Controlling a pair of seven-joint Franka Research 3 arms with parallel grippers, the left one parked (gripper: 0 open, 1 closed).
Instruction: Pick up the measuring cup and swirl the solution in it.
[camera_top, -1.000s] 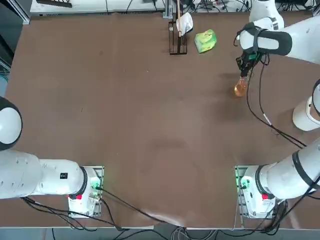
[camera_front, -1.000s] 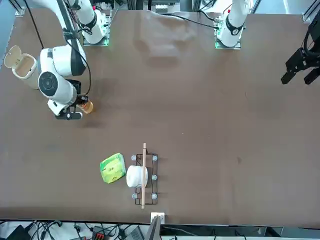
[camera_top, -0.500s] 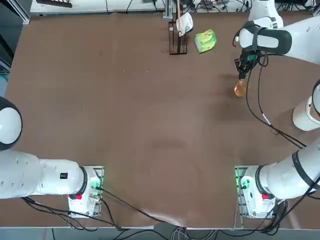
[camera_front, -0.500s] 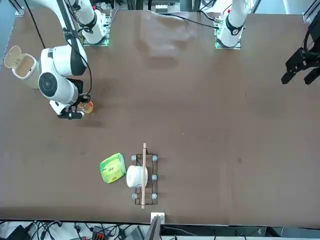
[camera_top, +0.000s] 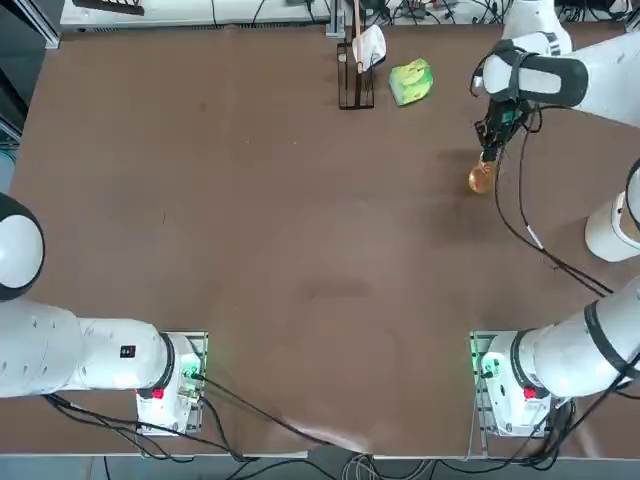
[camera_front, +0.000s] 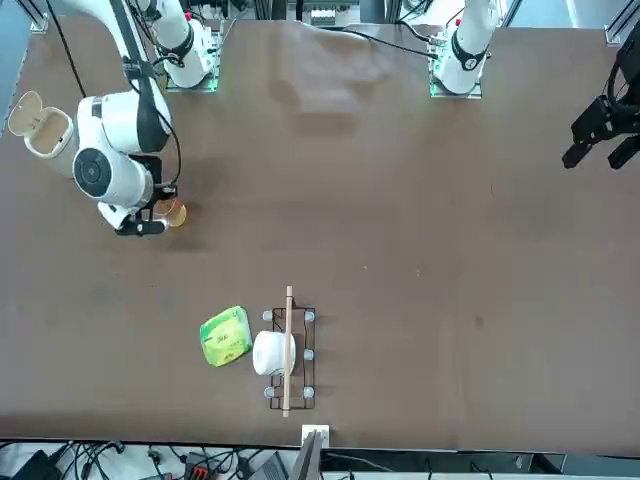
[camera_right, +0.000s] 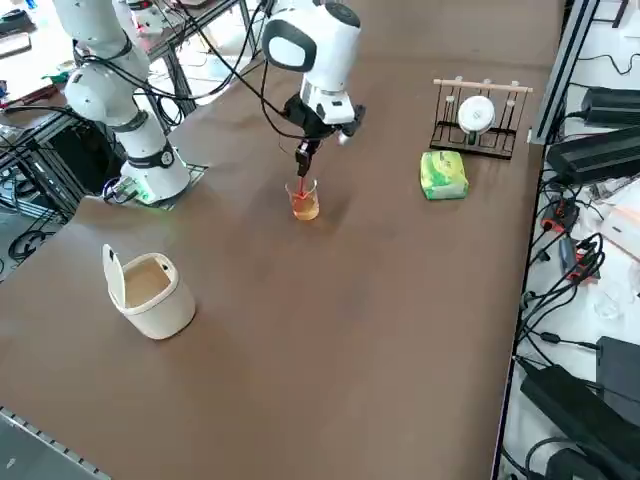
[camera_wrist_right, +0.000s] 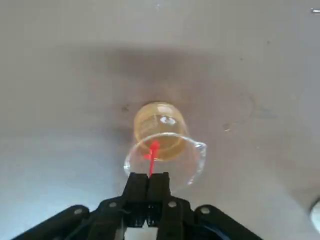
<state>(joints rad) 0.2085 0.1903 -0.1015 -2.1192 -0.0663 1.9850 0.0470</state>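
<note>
Right side view, left to right.

- White lidded bin, lid up, near table edge. Not in play.
- Small clear glass measuring cup mid-table on the brown table, with amber-orange solution pooled in its base.
- Right gripper directly above the cup, pointing down.
- Green-yellow lumpy packet and dark wire rack holding a white cup-shaped object, well apart toward the far edge.

Jaws: drawn narrow, pinching a thin red stick that dips into the cup (wrist view, gripper). The cup stands below the fingertips, mouth towards the wrist. Its base is on the table. The working right arm alone is near it.

Against a second ago: the cup sits at almost the same spot in the top view, while the wrist housing has shifted slightly towards the far edge. I read that as stirring under way.
</note>
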